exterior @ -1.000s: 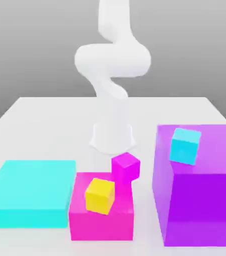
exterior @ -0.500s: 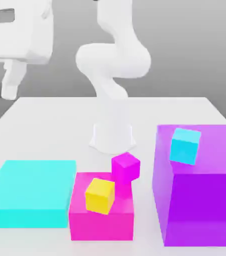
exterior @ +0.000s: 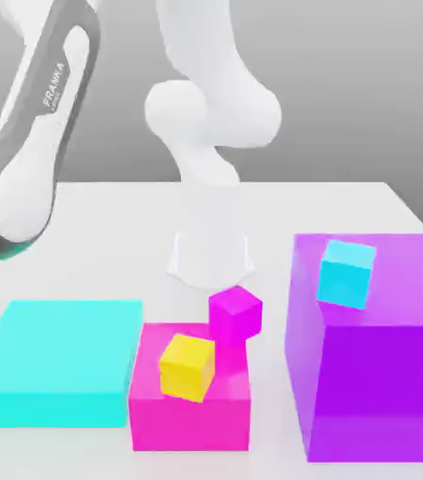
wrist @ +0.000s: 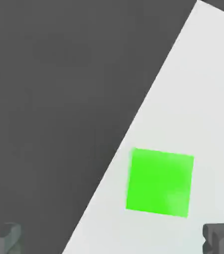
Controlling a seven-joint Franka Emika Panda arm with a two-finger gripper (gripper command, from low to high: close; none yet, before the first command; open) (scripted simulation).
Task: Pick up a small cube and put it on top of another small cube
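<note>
Claw (wrist: 112,238) spread wide, holding nothing, hanging high over green cube (wrist: 159,182) near table (wrist: 203,89) edge, ready to drop and grab.

White rounded arm (exterior: 217,122), grey "FRANKA" lettering, dark grey trim; dark grey fingertips (wrist: 2,237).

Taking the magenta block (exterior: 191,403) as landmark: the yellow cube (exterior: 188,367) sits on its top, open from above. A small magenta cube (exterior: 234,312) crowds its far corner, touching or nearly so. The flat cyan slab (exterior: 57,370) lies just beside it on the exterior view's left, and the tall purple block (exterior: 374,342), carrying a cyan cube (exterior: 346,273), walls off its other side across a narrow strip of bench (exterior: 112,244). Behind it stands the arm's base (exterior: 211,255).

In the hand view, bare bench surrounds a green square (wrist: 159,182) between the gripper (wrist: 111,237) tips.
</note>
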